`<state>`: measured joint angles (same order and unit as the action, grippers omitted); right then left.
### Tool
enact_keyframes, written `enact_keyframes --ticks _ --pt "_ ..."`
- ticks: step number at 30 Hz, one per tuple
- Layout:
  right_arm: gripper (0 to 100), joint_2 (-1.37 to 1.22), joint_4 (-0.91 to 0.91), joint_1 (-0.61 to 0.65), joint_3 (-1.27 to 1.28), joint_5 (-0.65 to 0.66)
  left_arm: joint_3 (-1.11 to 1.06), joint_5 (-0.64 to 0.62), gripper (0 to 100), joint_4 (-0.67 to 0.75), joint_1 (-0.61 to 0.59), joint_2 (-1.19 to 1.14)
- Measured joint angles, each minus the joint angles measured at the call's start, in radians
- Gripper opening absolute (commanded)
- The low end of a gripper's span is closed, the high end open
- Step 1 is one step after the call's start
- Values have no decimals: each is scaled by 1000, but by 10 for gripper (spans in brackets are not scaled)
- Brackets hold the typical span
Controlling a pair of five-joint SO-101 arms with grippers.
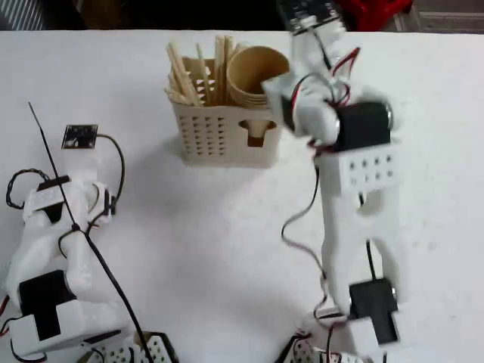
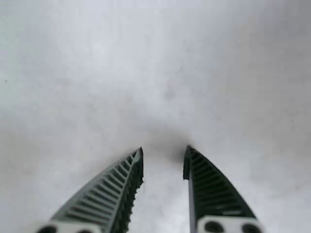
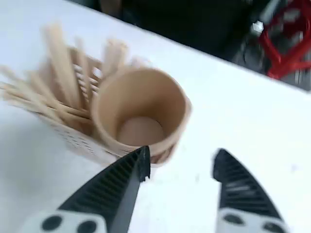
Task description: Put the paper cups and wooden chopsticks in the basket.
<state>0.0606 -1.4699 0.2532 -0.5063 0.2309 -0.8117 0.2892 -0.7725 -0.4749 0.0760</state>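
Nested tan paper cups (image 1: pixel 257 72) beside splayed pale wooden chopsticks (image 1: pixel 195 72), upright in perforated cream basket (image 1: pixel 219 140). Right gripper (image 3: pixel 180 160) parted, empty; left gripper (image 2: pixel 163 155) likewise parted.

1. We see a white table (image 1: pixel 227 249) spreading across the scene.
2. We find a small black square board (image 1: pixel 79 136) lying on its left side, a thin black cable (image 1: pixel 121 168) running from it.
3. We spot a red frame (image 1: pixel 374 11) beyond the table's far right edge.
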Motion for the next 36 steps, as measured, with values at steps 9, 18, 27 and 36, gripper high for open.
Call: enact_keyframes --ticks 9,18,27,36 --pt "285 -206 0 -12 -141 3 0 0 151 0 0 0" --pt "284 -288 26 -28 -195 3 0 0 151 0 0 0" --pt "284 -229 -18 -25 -203 -60 0 0 151 0 0 0" --pt "284 -215 -18 2 -203 -69 0 0 151 0 0 0"
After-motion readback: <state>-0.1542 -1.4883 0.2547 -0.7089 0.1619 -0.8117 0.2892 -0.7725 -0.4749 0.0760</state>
